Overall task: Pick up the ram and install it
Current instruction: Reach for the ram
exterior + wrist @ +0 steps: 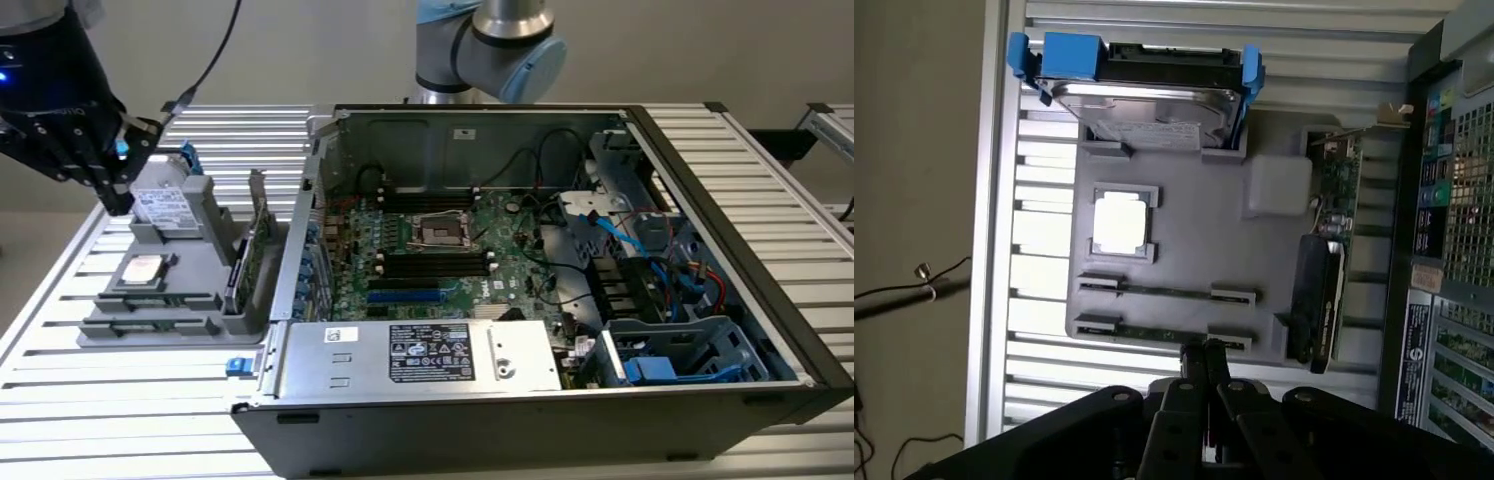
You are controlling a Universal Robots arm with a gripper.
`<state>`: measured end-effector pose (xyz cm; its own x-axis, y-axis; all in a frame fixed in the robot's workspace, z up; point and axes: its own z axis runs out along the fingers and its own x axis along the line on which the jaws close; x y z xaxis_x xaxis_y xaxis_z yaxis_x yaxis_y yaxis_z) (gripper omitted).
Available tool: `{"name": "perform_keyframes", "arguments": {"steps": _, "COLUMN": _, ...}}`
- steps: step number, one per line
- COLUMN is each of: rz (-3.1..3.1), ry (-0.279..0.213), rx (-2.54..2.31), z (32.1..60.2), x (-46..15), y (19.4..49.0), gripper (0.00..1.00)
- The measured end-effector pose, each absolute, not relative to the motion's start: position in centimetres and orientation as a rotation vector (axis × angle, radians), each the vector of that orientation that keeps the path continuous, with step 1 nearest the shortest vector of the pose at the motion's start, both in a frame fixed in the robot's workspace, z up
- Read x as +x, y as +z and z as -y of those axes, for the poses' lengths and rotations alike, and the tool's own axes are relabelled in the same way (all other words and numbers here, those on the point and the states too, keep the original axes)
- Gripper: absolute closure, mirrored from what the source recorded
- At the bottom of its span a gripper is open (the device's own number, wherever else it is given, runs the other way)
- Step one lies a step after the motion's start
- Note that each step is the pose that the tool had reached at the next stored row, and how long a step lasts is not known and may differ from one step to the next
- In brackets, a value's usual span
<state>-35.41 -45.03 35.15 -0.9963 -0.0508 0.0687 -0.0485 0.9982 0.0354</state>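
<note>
Two slim green ram sticks stand on edge in the slots of a grey holder tray (1184, 235): one ram stick (1166, 292) and a second ram stick (1154, 332) beside it. In the exterior view they show as thin strips (150, 298) at the tray's near end. My gripper (1204, 352) is shut with nothing between its fingers, and its tips point toward the tray edge by the second stick. In the exterior view the black gripper (114, 195) hangs above the tray's far end, apart from the sticks.
The tray also holds a silver hard drive (1144, 95) in a blue bracket, a square chip (1119, 222) and a green expansion card (1324, 270). The open computer case (721, 330) with its motherboard (441, 250) lies on the exterior view's right, on a slatted metal table (120, 400).
</note>
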Motion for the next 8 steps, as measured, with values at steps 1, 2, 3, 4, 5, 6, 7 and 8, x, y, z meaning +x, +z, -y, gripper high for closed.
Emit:
{"name": "perform_keyframes", "arguments": {"steps": 1, "rz": 3.068, "ry": -0.052, "rx": 0.078, "z": 45.2, "x": -35.4, "y": 35.0, "gripper": 0.90}}
{"name": "perform_keyframes", "arguments": {"steps": 2, "rz": 3.066, "ry": -0.052, "rx": 0.079, "z": 45.4, "x": -35.4, "y": 34.8, "gripper": 0.90}}
{"name": "perform_keyframes", "arguments": {"steps": 3, "rz": 3.065, "ry": -0.052, "rx": 0.082, "z": 45.5, "x": -35.4, "y": 34.6, "gripper": 0.90}}
{"name": "perform_keyframes", "arguments": {"steps": 4, "rz": 3.065, "ry": -0.052, "rx": 0.084, "z": 45.6, "x": -35.4, "y": 34.4, "gripper": 0.90}}
{"name": "perform_keyframes", "arguments": {"steps": 5, "rz": 3.065, "ry": -0.052, "rx": 0.085, "z": 45.6, "x": -35.4, "y": 34.2, "gripper": 0.90}}
{"name": "perform_keyframes", "arguments": {"steps": 6, "rz": 3.065, "ry": -0.052, "rx": 0.086, "z": 45.6, "x": -35.4, "y": 34.1, "gripper": 0.90}}
{"name": "perform_keyframes", "arguments": {"steps": 7, "rz": 3.065, "ry": -0.051, "rx": 0.088, "z": 45.6, "x": -35.4, "y": 33.9, "gripper": 0.90}}
{"name": "perform_keyframes", "arguments": {"steps": 8, "rz": 3.065, "ry": -0.051, "rx": 0.088, "z": 45.6, "x": -35.4, "y": 33.7, "gripper": 0.90}}
